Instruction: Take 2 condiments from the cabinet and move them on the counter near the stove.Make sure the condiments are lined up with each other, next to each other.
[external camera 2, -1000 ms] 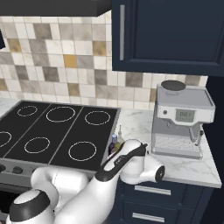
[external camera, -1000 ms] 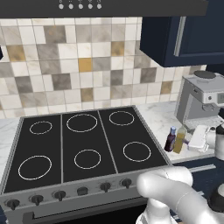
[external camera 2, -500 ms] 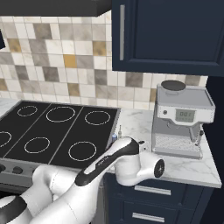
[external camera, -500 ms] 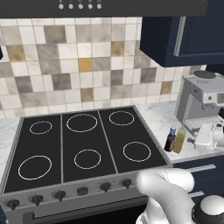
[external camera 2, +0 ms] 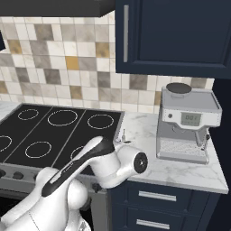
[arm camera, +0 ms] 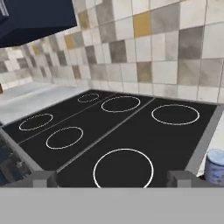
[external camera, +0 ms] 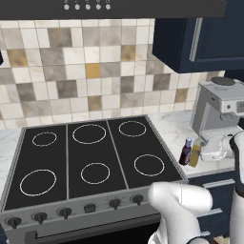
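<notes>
Beige and grey wall tiles backed the stove (external camera: 95,162), its black glass top marked with six white rings. White marble counter (external camera 2: 180,169) ran to its right, carrying a steel coffee machine (external camera 2: 187,122) under a navy door cabinet (external camera 2: 176,36). Both condiments stood touching just beside the stove's right edge: the dark bottle (external camera: 185,152) and the oil bottle (external camera: 194,156). The gripper (arm camera: 112,178) held nothing, jaws wide apart.
</notes>
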Available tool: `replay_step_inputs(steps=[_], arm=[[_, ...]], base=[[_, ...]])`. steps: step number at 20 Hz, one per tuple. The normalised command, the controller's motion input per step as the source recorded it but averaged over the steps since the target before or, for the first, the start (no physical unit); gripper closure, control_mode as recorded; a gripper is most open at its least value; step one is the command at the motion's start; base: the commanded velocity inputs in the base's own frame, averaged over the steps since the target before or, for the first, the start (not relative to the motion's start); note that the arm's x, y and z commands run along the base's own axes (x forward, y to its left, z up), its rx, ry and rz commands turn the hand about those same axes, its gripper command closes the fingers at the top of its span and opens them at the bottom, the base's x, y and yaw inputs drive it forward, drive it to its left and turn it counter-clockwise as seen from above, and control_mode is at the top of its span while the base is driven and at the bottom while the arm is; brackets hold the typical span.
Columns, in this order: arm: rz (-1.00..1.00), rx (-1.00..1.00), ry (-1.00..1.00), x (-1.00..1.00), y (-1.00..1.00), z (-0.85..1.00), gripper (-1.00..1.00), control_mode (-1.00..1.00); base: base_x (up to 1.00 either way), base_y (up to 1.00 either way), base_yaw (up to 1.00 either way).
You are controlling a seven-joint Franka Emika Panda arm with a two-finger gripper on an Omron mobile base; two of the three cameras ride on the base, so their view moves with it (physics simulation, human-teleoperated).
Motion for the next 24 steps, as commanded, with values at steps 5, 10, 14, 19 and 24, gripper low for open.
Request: replay_step_inputs(steps=[5,10,14,19,24], arm=[[-0.24,0.00,0.08,-0.14,0.83,0.25,-1.00,-1.00],[-0.27,-0.03,0.28,-0.01,0.74,0.21,-1.00,-1.00],[-0.21,-0.17,0.31,0.00,0.70,0.31,-1.00,-1.00],[-0.15,-0.18,0.27,0.00,0.61,0.31,-1.00,-1.00],[-0.12,-0.16,0.04,0.00,0.47,0.00,-1.00,-1.00]], base=[[0.00,0.00,0.00],[0.00,0.00,0.00],[0.00,0.00,0.00],[0.00,0.00,0.00],[0.00,0.00,0.00]])
